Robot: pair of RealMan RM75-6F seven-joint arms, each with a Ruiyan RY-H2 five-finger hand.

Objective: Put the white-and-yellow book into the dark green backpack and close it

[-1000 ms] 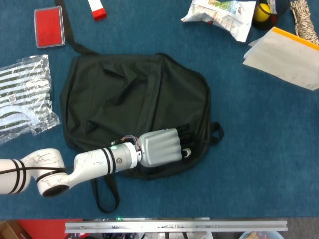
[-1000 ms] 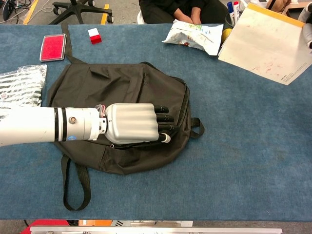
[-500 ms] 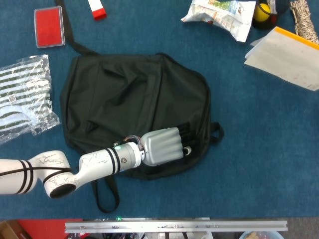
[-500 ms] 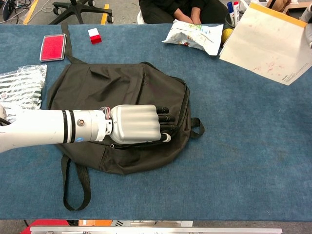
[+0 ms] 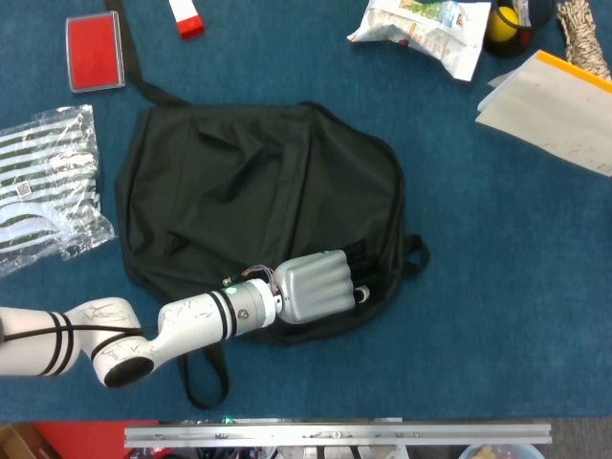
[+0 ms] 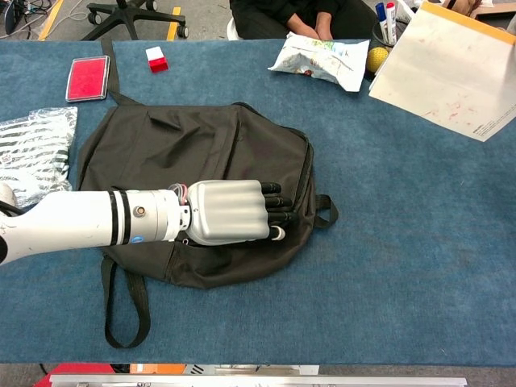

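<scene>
Backpack (image 5: 253, 206), dark green, lies flat on the blue table (image 5: 497, 287), its zipped edge curving just beyond the fingertips of the left hand (image 5: 314, 287). That hand rests palm-down on the lower right part of the bag, fingers (image 6: 277, 211) extended and lying together, tips touching the seam near the side loop; whether they pinch a zipper pull I cannot tell, it is too small to see.

Change over the last second: left forearm has slid further in along the bag's lower edge and the hand has dropped slightly toward the near rim, fingertips still at the same stretch of zipper. Bag outline is unchanged, no opening visible.

White-and-yellow book (image 6: 447, 68) is well apart from the fingers, at the far right, tilted and lifted off the table. It has shifted a little further right and up. Right hand is barely in frame; in the chest view only a sliver shows at the book's top edge, so its grip cannot be judged.

Reading: bag appears still closed, book waits outside. Left hand seems to be feeling for the zipper to open the mouth, so the task is early.

Smaller things, all well away from the fingers: striped packet (image 5: 43, 186), snack bag (image 5: 421, 29), red case (image 5: 94, 50), red-and-white block (image 5: 185, 17).
</scene>
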